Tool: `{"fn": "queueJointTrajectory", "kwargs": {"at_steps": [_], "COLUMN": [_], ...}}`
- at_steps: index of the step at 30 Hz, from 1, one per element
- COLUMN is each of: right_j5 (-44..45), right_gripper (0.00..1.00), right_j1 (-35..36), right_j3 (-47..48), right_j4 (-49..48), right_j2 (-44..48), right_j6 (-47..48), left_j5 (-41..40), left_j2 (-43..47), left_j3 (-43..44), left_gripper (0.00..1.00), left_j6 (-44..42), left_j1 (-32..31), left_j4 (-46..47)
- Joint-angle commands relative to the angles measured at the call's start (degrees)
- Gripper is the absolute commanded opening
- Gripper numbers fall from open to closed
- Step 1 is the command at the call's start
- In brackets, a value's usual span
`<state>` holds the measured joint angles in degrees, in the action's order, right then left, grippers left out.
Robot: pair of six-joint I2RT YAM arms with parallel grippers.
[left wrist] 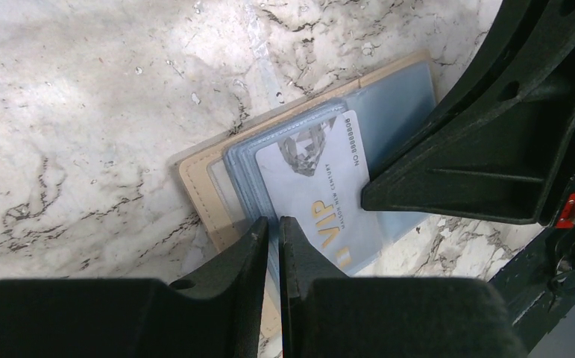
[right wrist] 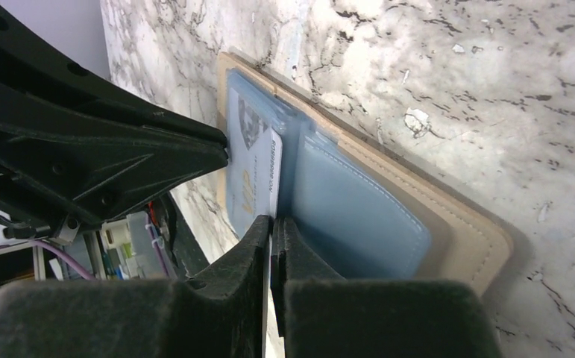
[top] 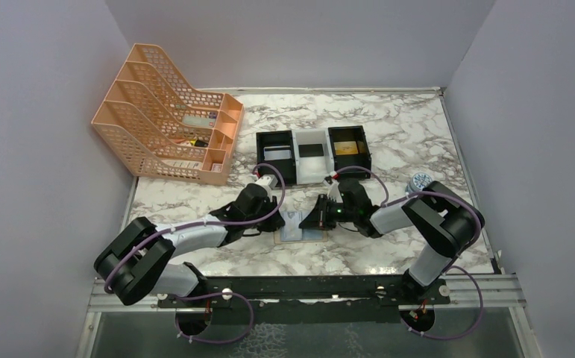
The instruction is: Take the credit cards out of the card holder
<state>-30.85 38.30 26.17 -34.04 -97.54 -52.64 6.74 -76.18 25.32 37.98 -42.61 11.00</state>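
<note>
Card holder open, L gripper nips it, R gripper nips VIP card

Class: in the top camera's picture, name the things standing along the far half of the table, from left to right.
peach file organizer → black tray → white tray → second black tray → small round silvery object near the right edge

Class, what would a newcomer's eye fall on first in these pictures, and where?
The left pincer and right pincer meet mid-table over the open card holder, the right nipping a white VIP card. A peach file rack stands at the far left.
</note>
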Motion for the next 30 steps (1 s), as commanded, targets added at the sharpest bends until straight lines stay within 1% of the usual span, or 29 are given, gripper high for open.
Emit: {"fn": "queueJointTrajectory", "kwargs": {"at_steps": [1, 7, 11, 16, 18, 21, 25, 27, 30], "right_j5": [2.41, 3.56, 3.59, 3.24, 3.04, 2.93, 3.35, 3.48, 3.84], "right_gripper": [0.03, 0.02, 0.03, 0.06, 0.07, 0.07, 0.08, 0.08, 0.08], "right_j1": [0.18, 0.19, 0.19, 0.15, 0.19, 0.19, 0.17, 0.18, 0.18], "right_j3": [-0.29, -0.10, 0.87, 1.13, 0.86, 0.96, 0.86, 0.76, 0.63], "right_j4": [1.14, 4.85, 7.50, 7.69, 6.93, 6.59, 6.56, 6.63, 7.15], "right_j2": [2.59, 4.33, 4.44, 4.01, 3.72, 3.21, 2.97, 3.14, 3.80], "right_j6": [1.32, 2.24, 3.87, 4.19, 3.71, 3.57, 3.37, 3.25, 3.24], "left_j5": [-1.03, -1.56, -1.64, -0.68, 1.39, 4.75, 5.53, 5.06, 2.29], "left_j2": [1.24, 1.35, 2.78, 6.03, 6.52, 5.07, 0.09, -2.17, -4.37], "left_j3": [-1.24, -1.25, -1.27, -1.24, -1.37, -0.93, 0.87, 1.10, 0.61], "left_gripper": [0.15, 0.17, 0.20, 0.30, 0.36, 0.40, 0.40, 0.36, 0.30], "left_j6": [-0.01, 0.08, 0.17, 0.67, 0.70, 0.61, -0.85, -0.61, 1.07], "left_j1": [-0.63, -0.63, -0.63, -0.74, -1.10, -1.69, -2.85, -3.12, -3.20], "left_j4": [-3.48, -3.91, -3.96, -2.98, -0.13, 3.54, 3.60, 3.53, 3.31]}}
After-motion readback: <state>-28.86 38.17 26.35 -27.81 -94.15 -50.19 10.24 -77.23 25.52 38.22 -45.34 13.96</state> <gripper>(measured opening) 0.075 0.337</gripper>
